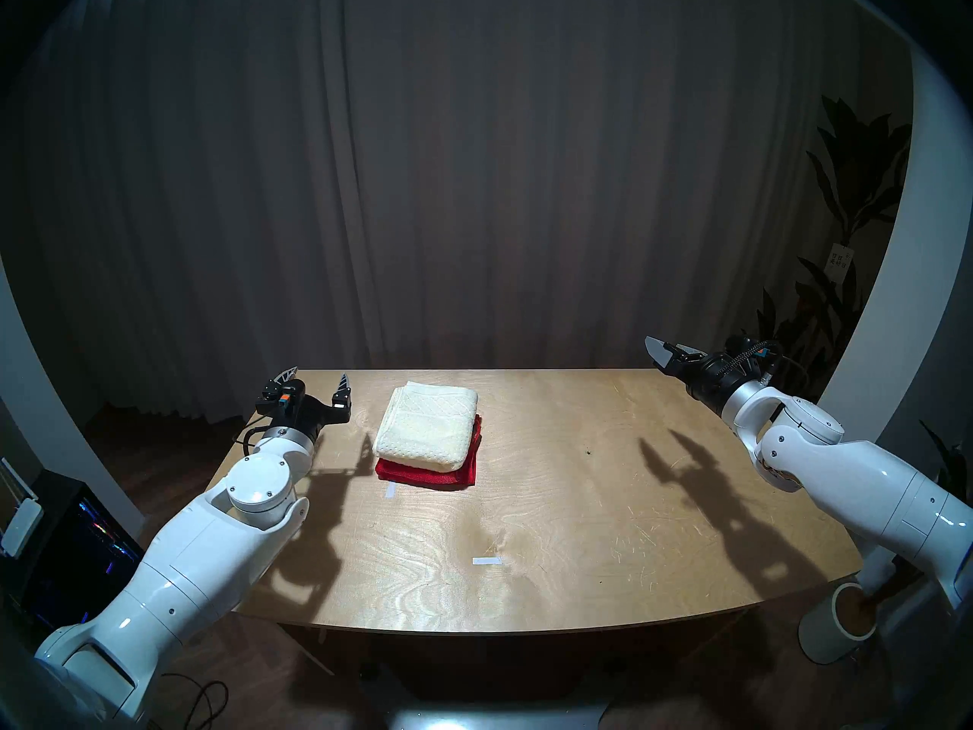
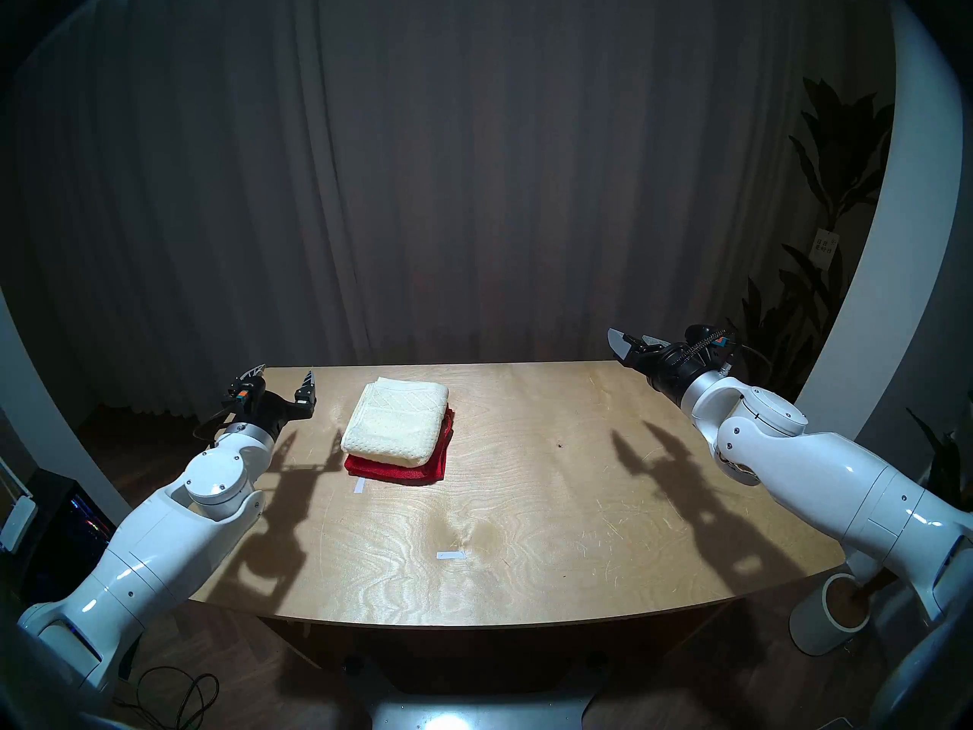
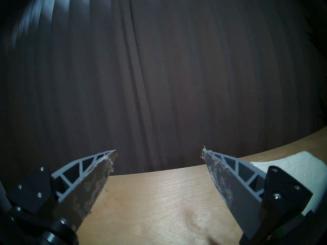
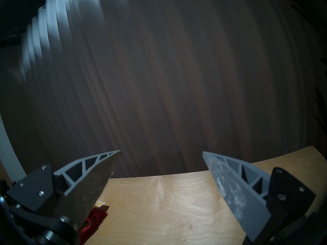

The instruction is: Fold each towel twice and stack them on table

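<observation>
The room is dim, lit from above and behind the head camera. The bench [image 1: 526,502] is brightly lit, with a soft glare patch near its middle. Both arms cast hard dark shadows across the wood; each open pincer's shadow is crisp. The curtain [image 1: 474,186] falls off into gloom. All four views bow at the edges and end in a dark fisheye rim. In the wrist views the curtain folds smear with motion blur, while the fingers [image 3: 92,182] stay fairly sharp.
</observation>
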